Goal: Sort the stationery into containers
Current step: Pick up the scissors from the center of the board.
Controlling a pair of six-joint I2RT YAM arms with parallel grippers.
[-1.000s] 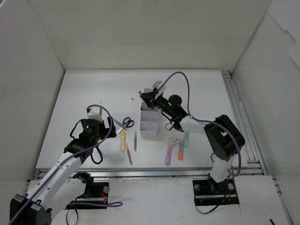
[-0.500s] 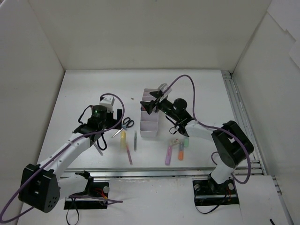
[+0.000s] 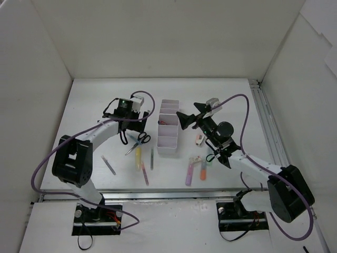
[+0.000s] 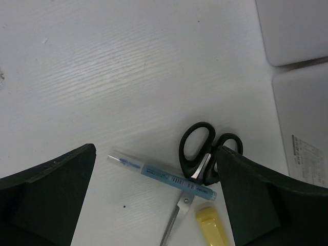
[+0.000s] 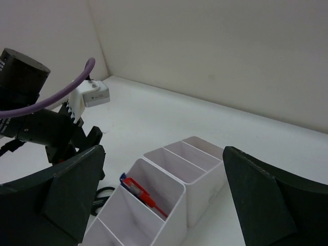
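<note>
The left tool [image 4: 154, 154] stood wide open, with nothing between its fingers [image 4: 48, 197] and touching nothing. It hung over the bench [image 4: 102, 61], and its spread framed the scissors [image 4: 201, 154] and a blue pen [image 4: 164, 177] lying across the blades just below the black loops. A yellow highlighter [image 4: 212, 228] lay just past the pen toward the wrist, cut off by the bottom edge of that view. The tray [image 4: 289, 31] sat beyond the tool's right-hand finger, showing only part of two compartments.

The right tool [image 5: 164, 154] was likewise spread wide and empty, held in the air beside the tray [image 5: 205, 189] and clear of it. Its wrist camera looked into the compartments, and one held a red and blue item [image 5: 139, 190] too small to name. The compartment nearest that tool ran off the bottom edge.

From above, the tray [image 3: 167, 149] lay between the left tool [image 3: 138, 125] and the right tool [image 3: 182, 121], and the item inside it could not be made out. Only this view showed the rest of the stationery. On the base side of the right tool lay a purple highlighter [image 3: 189, 174], an orange highlighter [image 3: 203, 169], a green highlighter [image 3: 209, 157] and a small eraser [image 3: 196, 159]. On the base side of the left tool lay a dark pen [image 3: 151, 157] and a pink pencil [image 3: 144, 173].
</note>
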